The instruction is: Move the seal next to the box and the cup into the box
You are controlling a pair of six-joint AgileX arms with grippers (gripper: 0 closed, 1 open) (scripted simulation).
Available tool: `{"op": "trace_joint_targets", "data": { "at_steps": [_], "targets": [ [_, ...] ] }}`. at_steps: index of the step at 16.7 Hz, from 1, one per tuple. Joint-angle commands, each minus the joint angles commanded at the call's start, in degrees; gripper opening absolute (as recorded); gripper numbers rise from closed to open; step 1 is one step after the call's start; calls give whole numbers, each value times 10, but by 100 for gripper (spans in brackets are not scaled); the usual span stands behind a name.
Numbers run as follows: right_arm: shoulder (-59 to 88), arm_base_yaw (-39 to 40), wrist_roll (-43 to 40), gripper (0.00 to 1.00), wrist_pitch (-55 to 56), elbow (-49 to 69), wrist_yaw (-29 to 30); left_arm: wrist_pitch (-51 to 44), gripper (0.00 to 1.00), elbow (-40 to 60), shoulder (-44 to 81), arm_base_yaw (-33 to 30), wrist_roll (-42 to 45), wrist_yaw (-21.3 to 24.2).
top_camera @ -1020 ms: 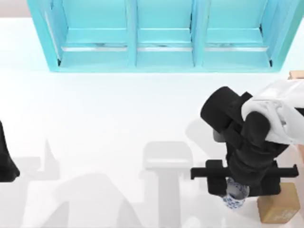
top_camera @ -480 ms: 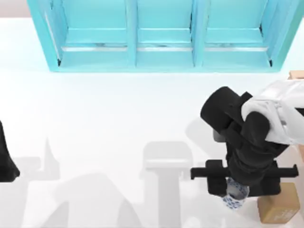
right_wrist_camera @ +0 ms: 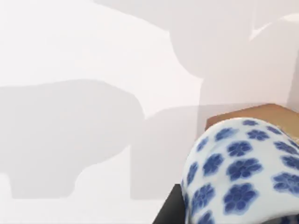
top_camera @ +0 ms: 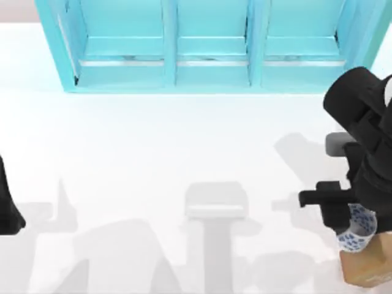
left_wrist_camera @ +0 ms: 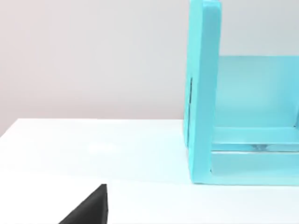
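**Right gripper holds the single cup above the seal**

One cup (top_camera: 356, 229), one seal (top_camera: 369, 267) and one shelf cabinet (top_camera: 208, 46) can be counted, along with two arms. Taking the seal as the landmark, at the top view's lower right edge of the table (top_camera: 153, 153):

The cup, a small cylinder of white ware covered in dark blue flower prints and white inside, overlaps the seal's upper left corner in the top view. The right wrist view shows its rounded, glossy wall (right_wrist_camera: 238, 172) close up with the seal's flat tan top (right_wrist_camera: 247, 114) behind it; whether the cup touches the seal cannot be told.

The right gripper (top_camera: 358, 223) sits directly over the cup, just above the seal in the top view, its fingers closed onto the cup's sides. A black crossbar of the gripper sticks out to the left of the cup. The rest of the black right arm rises from there toward the cabinet.

The seal is a tan-brown wooden cuboid with plain, matte faces, partly cut off by the frame edge.

The cabinet, smooth turquoise with three open compartments, stands far beyond the seal at the table's back edge.

The left gripper (top_camera: 9, 211) is parked far to the left of the seal, at the table's left edge; how its fingers stand cannot be told.
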Motion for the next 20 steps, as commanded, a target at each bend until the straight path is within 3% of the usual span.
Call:
{"op": "trace_joint_targets", "data": {
  "at_steps": [4,12,15,20],
  "targets": [
    [-69,-73,-70,0,-82,20,0,0,100,0,0,0,0,0],
    [-73,-100,-94,0,-89,28,0,0,100,0,0,0,0,0],
    [-71,-173,-166,0,-93,36,-1,0,100,0,0,0,0,0],
    [-66,-372,-365,0,-89,31,-4,0,100,0,0,0,0,0]
  ]
}}
